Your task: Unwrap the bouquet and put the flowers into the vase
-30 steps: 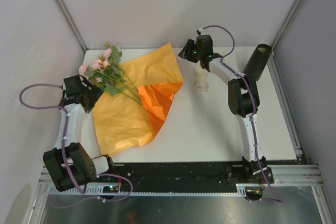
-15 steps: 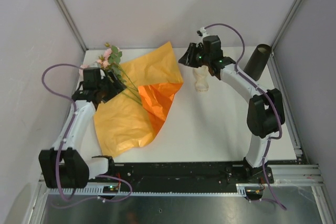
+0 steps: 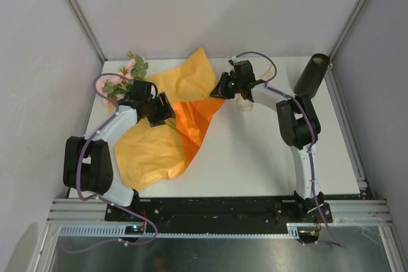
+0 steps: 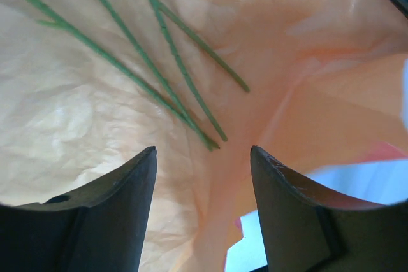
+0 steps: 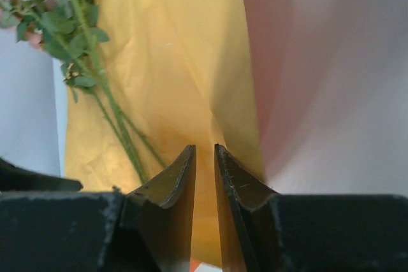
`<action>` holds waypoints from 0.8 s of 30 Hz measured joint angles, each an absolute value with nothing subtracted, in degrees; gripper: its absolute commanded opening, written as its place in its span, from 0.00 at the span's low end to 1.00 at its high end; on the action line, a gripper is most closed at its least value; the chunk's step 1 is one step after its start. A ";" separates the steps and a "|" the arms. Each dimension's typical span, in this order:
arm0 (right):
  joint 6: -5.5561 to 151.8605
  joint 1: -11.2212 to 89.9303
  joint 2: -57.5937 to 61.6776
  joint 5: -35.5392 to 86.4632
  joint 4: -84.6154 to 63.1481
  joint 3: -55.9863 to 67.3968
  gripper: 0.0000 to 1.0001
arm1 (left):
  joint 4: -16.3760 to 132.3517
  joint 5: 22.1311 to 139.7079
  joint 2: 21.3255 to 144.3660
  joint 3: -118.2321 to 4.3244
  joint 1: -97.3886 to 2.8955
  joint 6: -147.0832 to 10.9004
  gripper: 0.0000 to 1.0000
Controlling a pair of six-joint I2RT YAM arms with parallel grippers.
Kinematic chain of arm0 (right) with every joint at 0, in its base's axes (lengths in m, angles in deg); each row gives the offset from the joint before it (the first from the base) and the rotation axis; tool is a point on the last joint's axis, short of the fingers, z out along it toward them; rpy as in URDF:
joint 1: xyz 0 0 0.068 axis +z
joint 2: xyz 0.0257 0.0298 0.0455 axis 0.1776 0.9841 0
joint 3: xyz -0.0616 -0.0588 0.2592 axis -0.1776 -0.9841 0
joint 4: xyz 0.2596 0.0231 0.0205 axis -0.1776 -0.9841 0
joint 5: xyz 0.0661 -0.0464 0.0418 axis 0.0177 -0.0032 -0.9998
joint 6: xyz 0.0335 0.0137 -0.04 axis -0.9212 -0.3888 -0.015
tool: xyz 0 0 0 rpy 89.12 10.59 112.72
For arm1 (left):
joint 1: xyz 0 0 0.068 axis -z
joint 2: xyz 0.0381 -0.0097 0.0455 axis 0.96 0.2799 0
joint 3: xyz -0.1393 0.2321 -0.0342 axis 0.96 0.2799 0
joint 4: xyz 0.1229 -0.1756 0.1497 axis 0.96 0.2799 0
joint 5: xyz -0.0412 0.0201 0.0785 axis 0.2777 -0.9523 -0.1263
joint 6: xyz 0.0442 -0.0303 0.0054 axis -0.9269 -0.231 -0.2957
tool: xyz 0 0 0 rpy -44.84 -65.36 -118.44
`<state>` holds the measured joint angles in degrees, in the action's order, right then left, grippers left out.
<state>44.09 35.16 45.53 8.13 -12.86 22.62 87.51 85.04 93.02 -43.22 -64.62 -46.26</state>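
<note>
Two grippers were at the paper (image 3: 150,151). The left gripper (image 4: 203,150) stood wide and empty, hovering over the cut ends of the stems (image 4: 180,103). The flowers (image 3: 131,69) lay loose on the sheet at the tabletop's (image 3: 255,157) far left, and the vase (image 3: 312,74) was well apart at the far right corner. The right gripper (image 5: 205,149) showed a narrow gap at the sheet's right edge; paper between the jaws was not confirmed.

Judgement: the left should close low across all stems together, clear of the paper, while the right pins the sheet as the bunch lifts.
</note>
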 measured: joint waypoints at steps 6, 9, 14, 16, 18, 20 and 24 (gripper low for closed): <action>43.96 32.99 50.87 9.20 -14.91 26.12 0.26 | 84.58 88.54 94.99 -43.79 -58.57 -47.01 0.67; 44.20 32.16 51.59 10.25 -16.23 27.02 0.29 | 82.79 90.53 95.05 -45.06 -55.35 -47.27 0.67; 44.81 31.07 51.65 11.96 -18.72 28.11 0.30 | 78.99 92.67 95.18 -46.30 -51.27 -47.92 0.68; 45.05 30.63 51.65 12.28 -19.29 28.26 0.31 | 78.13 92.82 95.60 -46.30 -50.22 -48.23 0.67; 45.36 30.19 51.57 12.35 -20.12 28.26 0.32 | 77.37 92.84 96.41 -46.30 -49.19 -48.23 0.68; 45.82 29.80 50.98 12.37 -21.23 28.07 0.33 | 76.39 92.86 97.54 -46.24 -48.01 -48.21 0.68; 46.86 28.69 45.58 12.52 -22.67 25.09 0.34 | 74.62 92.82 99.10 -45.40 -45.58 -48.16 0.68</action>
<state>46.86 28.69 45.58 12.52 -22.67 25.09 74.62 92.82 99.10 -45.40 -45.58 -48.16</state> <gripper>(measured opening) 0.331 0.674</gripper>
